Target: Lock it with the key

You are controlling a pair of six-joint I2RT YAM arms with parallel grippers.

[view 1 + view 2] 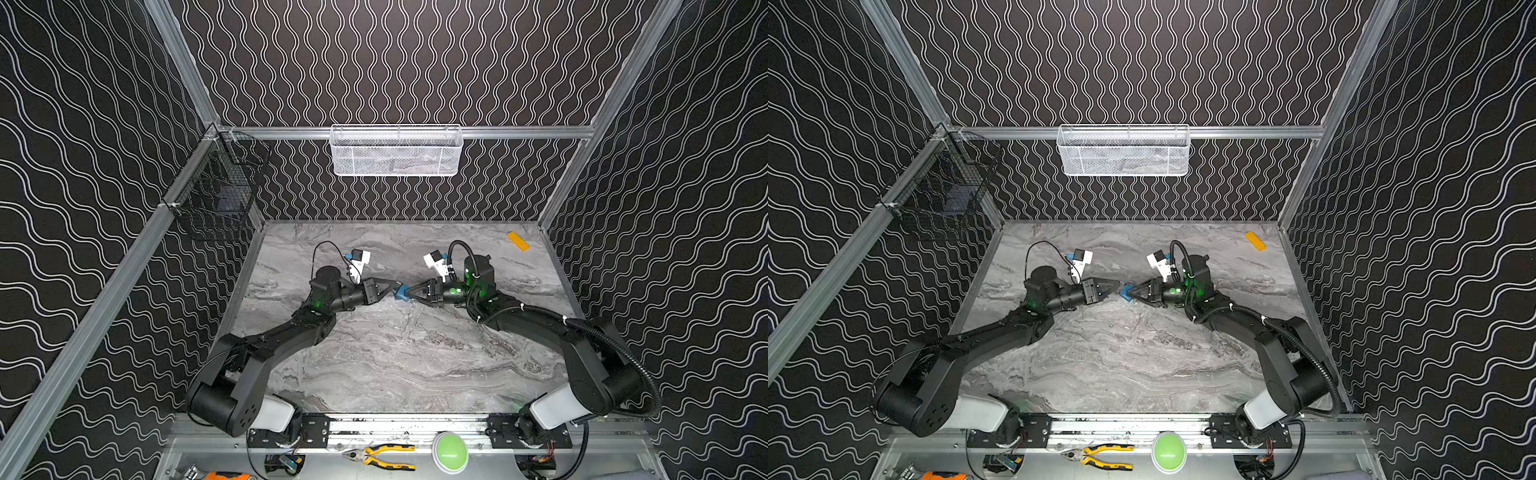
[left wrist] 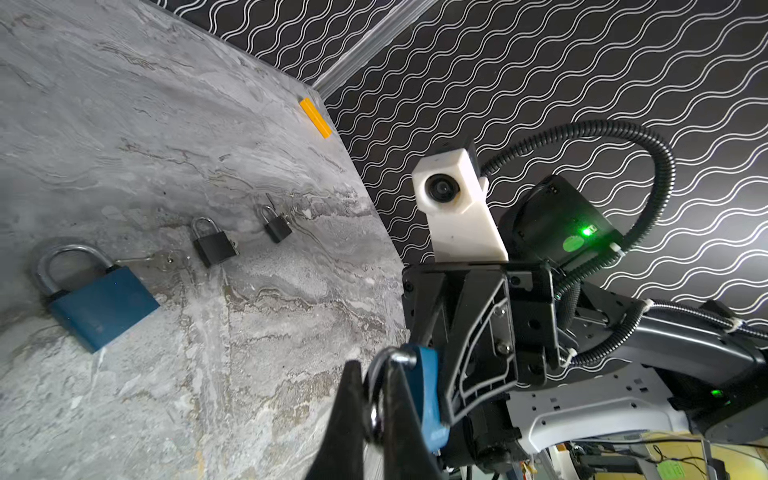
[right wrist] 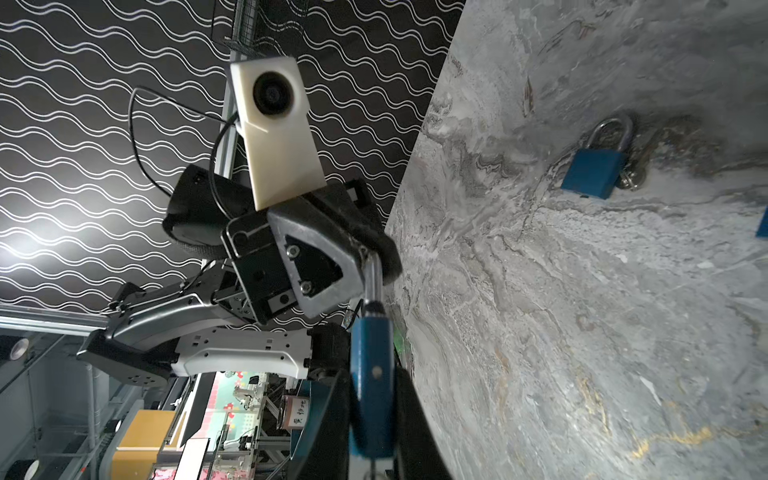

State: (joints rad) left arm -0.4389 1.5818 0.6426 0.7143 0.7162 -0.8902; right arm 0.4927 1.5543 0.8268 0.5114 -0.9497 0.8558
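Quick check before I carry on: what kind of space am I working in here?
Most likely a robot test cell in a lab: aluminium frame rails around patterned walls, a marble-look tabletop, and a green push button beside pliers at the front edge.

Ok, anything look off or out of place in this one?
One thing: both grippers are on the blue padlock, left gripper pinching its shackle, right gripper its body, while a key lies on the table beside a second blue padlock. An orange block sits askew in the far corner.
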